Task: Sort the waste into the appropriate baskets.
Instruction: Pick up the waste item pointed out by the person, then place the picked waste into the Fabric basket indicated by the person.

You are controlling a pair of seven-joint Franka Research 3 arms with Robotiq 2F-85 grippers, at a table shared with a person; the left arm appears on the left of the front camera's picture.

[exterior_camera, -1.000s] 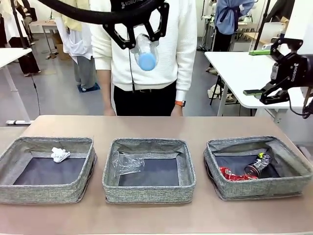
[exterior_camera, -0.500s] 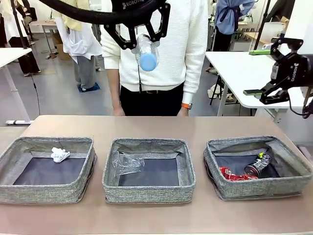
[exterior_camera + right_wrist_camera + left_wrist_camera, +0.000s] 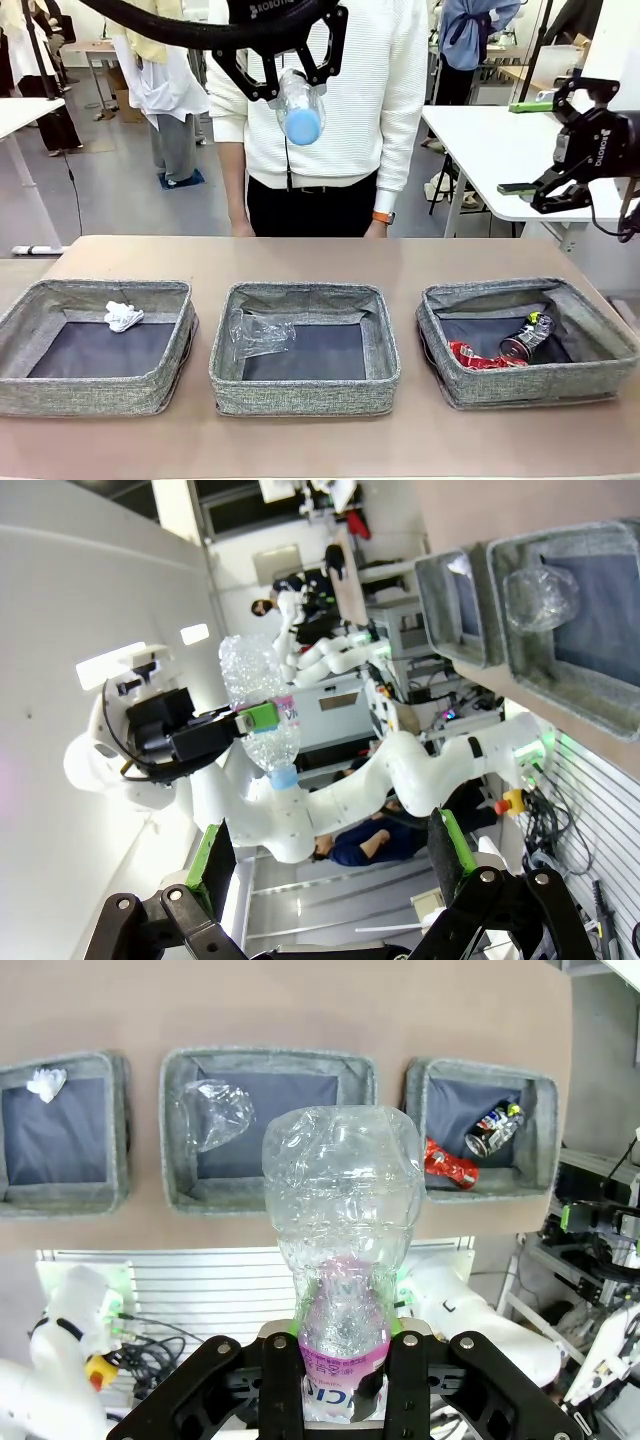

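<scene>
Left gripper (image 3: 290, 85): high over the near side of the table, in front of the person's white sweater, jaws clamped on a clear plastic bottle (image 3: 298, 105), blue cap pointing toward the camera.
Grip detail: from the wrist view, green pads pinch the bottle (image 3: 340, 1260) at its pink-labelled middle, crumpled body sticking out ahead.
Right gripper (image 3: 565, 150): parked up at the right edge, fingers spread wide, nothing between them.
Step in hand: carry stage, I'd say; bottle lifted and not yet dropped.
Middle basket (image 3: 305, 395): below and farther out; a crushed clear bottle (image 3: 260, 333) already lies at its left side, so this looks like the plastics bin.
Left basket (image 3: 95, 395): white tissue wad (image 3: 123, 316) near its far wall.
Right basket (image 3: 530, 385): red can (image 3: 478, 355) and dark can (image 3: 527, 335), apparently touching, hard to be sure.
Next move: bring the bottle farther out and lower over the middle basket, then open the jaws.
</scene>
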